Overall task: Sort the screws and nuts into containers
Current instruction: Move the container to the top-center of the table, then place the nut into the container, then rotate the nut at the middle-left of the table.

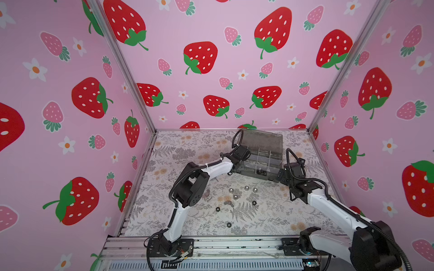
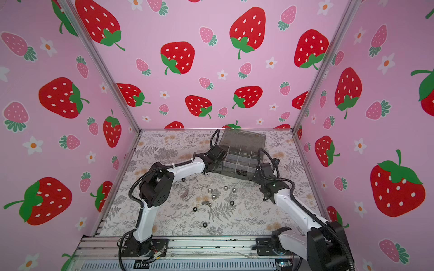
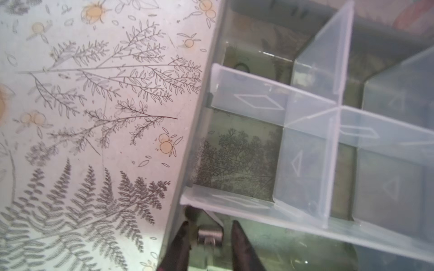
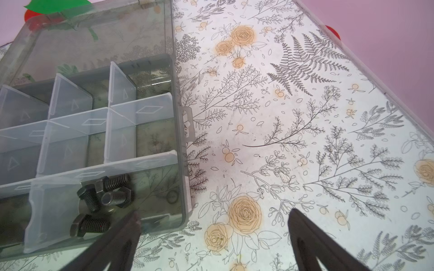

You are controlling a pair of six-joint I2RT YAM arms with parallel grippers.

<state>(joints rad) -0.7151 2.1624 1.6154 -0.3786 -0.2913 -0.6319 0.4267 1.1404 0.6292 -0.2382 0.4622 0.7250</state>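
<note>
Left gripper (image 3: 210, 222) was down at the lower-left corner of the organiser box (image 1: 270, 162) as the top views showed it. Its jaws were partly apart, with a small silver fastener (image 3: 209, 233) sitting loose between them and a gap on each side. Too blurry to say which kind. Right gripper (image 4: 215, 211) was spread wide and empty, one finger over the box corner near the black bolts (image 4: 105, 199). The box sat right of centre, lid up. Cap nuts (image 1: 246, 187) and black hex nuts (image 1: 218, 208) lay scattered on the mat (image 1: 187, 150) just below it.
</note>
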